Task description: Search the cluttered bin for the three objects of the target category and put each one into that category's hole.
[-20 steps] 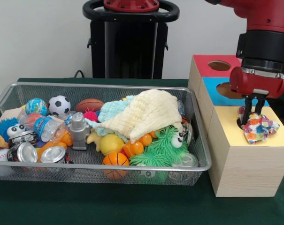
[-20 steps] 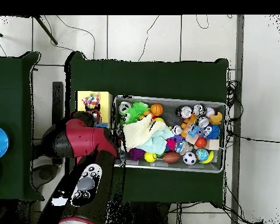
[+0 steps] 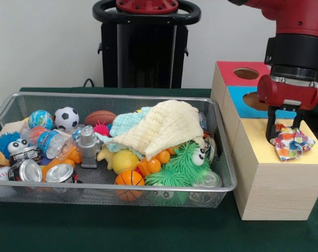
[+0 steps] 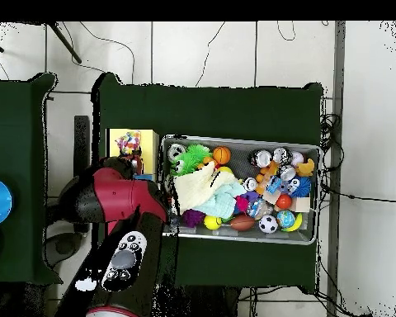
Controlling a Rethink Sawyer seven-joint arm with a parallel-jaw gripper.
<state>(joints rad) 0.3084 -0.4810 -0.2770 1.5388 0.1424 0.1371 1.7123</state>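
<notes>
A spotted cloth piece (image 3: 291, 143) lies crumpled on the yellow top of the pale wooden box (image 3: 311, 156), over its hole, which is mostly covered. My gripper (image 3: 285, 127) stands just above the cloth's back edge, open, with one finger on each side and holding nothing. The cloth also shows on the yellow box in the overhead view (image 4: 129, 142), next to my red arm (image 4: 110, 196). The wire mesh bin (image 3: 122, 96) lies to the left, full of toys. No other spotted cloth shows in the bin.
The blue-topped box (image 3: 237, 100) and red-topped box (image 3: 227, 73) stand behind the yellow one. In the bin, a pale-yellow waffle cloth (image 3: 164, 126) covers a mint cloth (image 3: 124, 123), with balls, cans, a bottle and a green fuzzy toy (image 3: 182, 165) around.
The gripper's fingers were shut on the spotted cloth and have spread apart. The cloth now rests loose on the yellow top.
</notes>
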